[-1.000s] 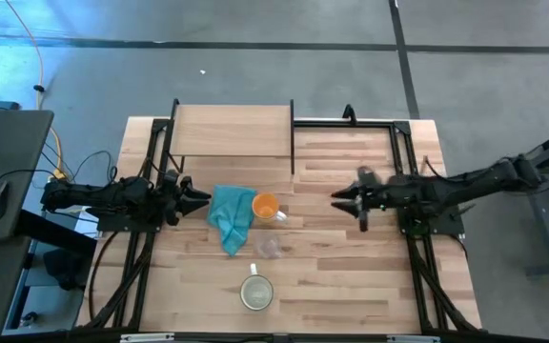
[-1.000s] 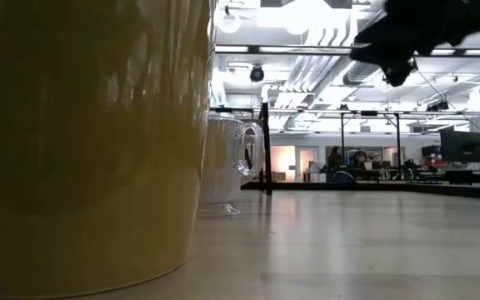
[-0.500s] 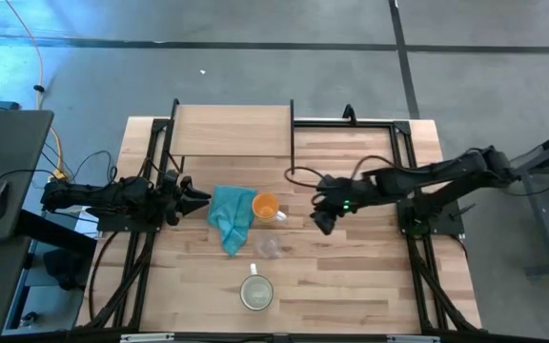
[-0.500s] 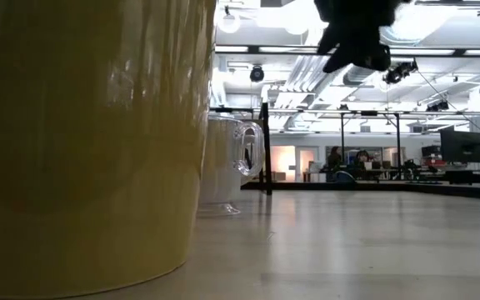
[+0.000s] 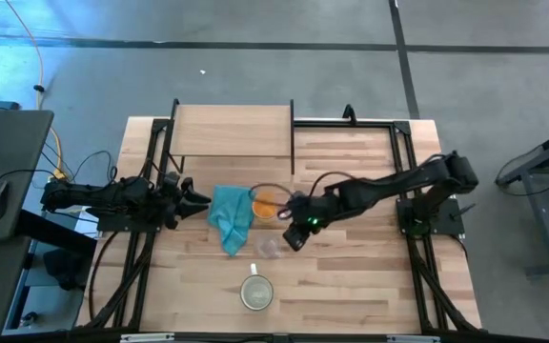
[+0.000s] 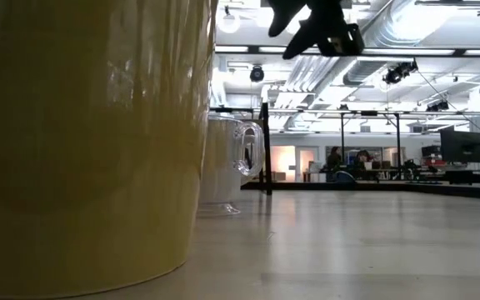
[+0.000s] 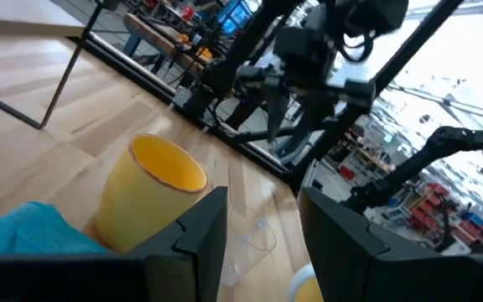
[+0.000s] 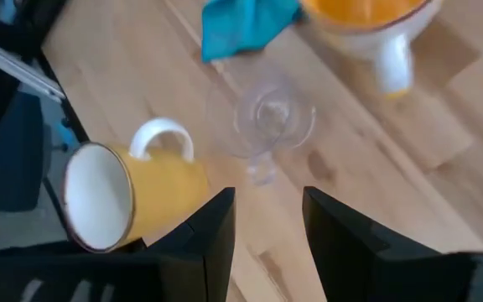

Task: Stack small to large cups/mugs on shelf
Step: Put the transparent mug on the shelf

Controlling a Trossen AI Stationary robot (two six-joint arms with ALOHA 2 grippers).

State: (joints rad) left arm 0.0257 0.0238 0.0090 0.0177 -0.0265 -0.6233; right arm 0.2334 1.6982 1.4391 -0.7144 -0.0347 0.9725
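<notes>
The small clear glass cup (image 5: 270, 248) stands upright on the plank tabletop; it also shows in the right wrist view (image 8: 272, 117) and the low view (image 6: 233, 158). The orange mug (image 5: 267, 205) stands beside the teal cloth (image 5: 231, 215). The larger mug (image 5: 256, 292), yellow outside and white inside (image 8: 120, 201), stands near the table's near edge. My right gripper (image 5: 292, 236) is open and hovers above the table just right of the glass cup, touching nothing. My left gripper (image 5: 198, 202) is open and waits left of the cloth. The shelf (image 5: 233, 131) lies at the far left.
The teal cloth (image 8: 246, 25) lies crumpled against the orange mug (image 8: 367, 21). Black frame rails (image 5: 417, 257) run along both sides of the table. Bare planks (image 5: 360, 276) lie right of the cups. The large mug (image 6: 82, 142) fills the low view's left half.
My right arm has swung from the table's right side toward the middle, reaching out over the planks and tipping its gripper downward until it hangs just right of the glass cup. The cups, the cloth and my left arm have kept still.
</notes>
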